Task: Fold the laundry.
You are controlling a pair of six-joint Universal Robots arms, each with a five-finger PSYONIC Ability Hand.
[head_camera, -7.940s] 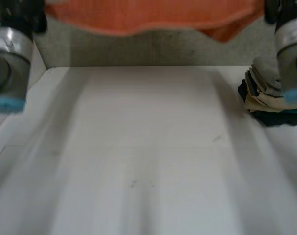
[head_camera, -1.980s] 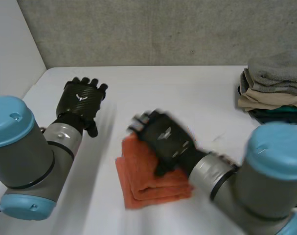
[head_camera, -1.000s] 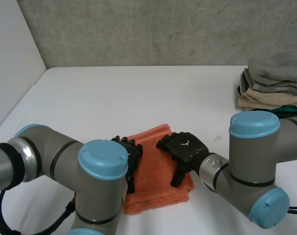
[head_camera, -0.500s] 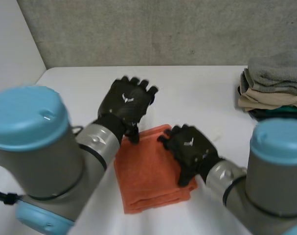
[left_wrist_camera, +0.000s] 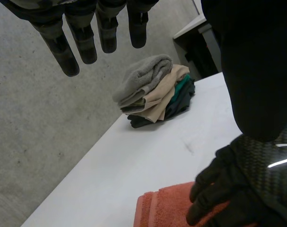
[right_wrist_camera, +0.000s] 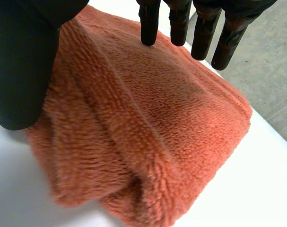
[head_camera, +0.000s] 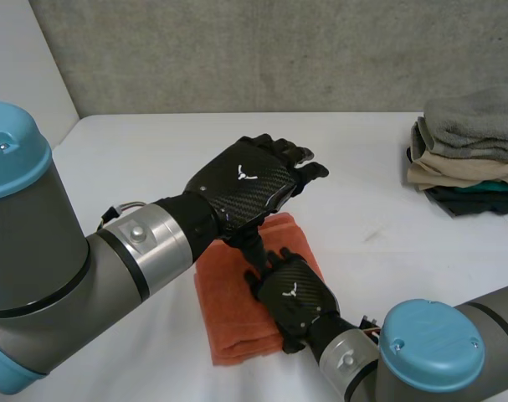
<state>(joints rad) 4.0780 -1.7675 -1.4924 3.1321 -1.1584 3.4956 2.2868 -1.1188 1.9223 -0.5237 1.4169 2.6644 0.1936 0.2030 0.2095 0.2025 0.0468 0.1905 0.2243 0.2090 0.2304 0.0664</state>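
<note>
A folded orange towel [head_camera: 228,306] lies on the white table [head_camera: 379,176], near its front. My left hand [head_camera: 249,180] hovers above the towel's far edge, fingers [left_wrist_camera: 84,35] straight and spread, holding nothing. My right hand [head_camera: 294,295] rests over the towel's right half, fingers [right_wrist_camera: 181,21] straight and open above the folded layers of the towel [right_wrist_camera: 148,127]. In the left wrist view the right hand [left_wrist_camera: 242,189] lies on the towel [left_wrist_camera: 164,208] below my left palm.
A stack of folded laundry [head_camera: 469,151], grey on top, then beige, teal and dark pieces, sits at the table's far right edge; it also shows beyond the left hand as the stack [left_wrist_camera: 152,90]. A concrete wall [head_camera: 237,50] runs behind the table.
My left hand has swung right and now hangs over the towel's far edge. My right hand has drawn back toward the front of the towel. The towel stays put.
</note>
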